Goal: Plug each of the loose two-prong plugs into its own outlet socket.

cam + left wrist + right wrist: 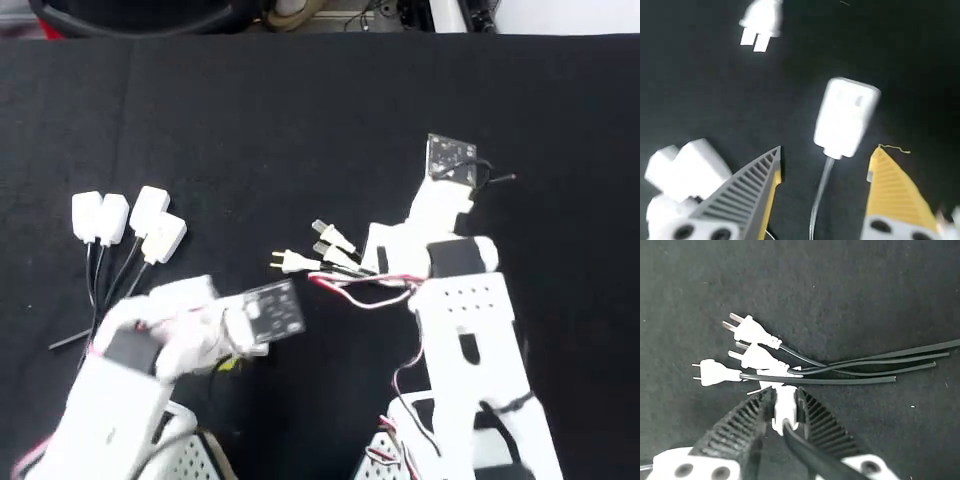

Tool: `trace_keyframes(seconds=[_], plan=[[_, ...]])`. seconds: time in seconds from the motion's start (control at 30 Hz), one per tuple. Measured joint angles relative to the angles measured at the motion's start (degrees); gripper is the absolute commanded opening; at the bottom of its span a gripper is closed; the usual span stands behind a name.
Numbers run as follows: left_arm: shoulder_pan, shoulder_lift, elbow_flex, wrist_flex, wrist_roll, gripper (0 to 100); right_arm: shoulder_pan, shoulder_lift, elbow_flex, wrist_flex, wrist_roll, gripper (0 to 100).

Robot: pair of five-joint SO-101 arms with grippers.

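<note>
Several white outlet sockets (128,222) on black cables lie at the table's left. In the left wrist view one socket (845,117) lies just ahead of my open left gripper (827,150), in line with the gap between the yellow and grey fingers, and two more sockets (685,170) sit beside one finger. Farther off lies a white two-prong plug (760,22). Four loose plugs (747,329) (756,358) (715,373) lie together at the table's middle (325,248). My right gripper (785,392) is shut on a fifth white plug (785,407) right behind them.
The black cloth (300,120) covers the table. The plugs' black cables (880,365) run away from the right gripper's side. Red and white wires (360,290) hang off the right arm (460,300). The far edge of the table holds nothing.
</note>
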Motion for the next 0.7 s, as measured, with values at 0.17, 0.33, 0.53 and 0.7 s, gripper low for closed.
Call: trace_keyframes(seconds=[0.17, 0.33, 0.53, 0.7], plan=[[0.97, 25.49, -11.08, 2.2, -7.65, 27, 0.09, 1.49, -0.53, 0.0, 0.0, 1.2], [1.41, 31.03, -12.84, 1.85, -12.31, 28, 0.09, 1.49, -0.53, 0.0, 0.09, 1.2], [1.49, 33.05, -5.63, -12.66, -12.92, 28, 0.09, 1.49, -0.53, 0.0, 1.76, 1.2], [4.57, 35.69, -1.76, -22.68, -9.05, 27, 0.09, 1.49, -0.53, 0.0, 1.76, 1.2]])
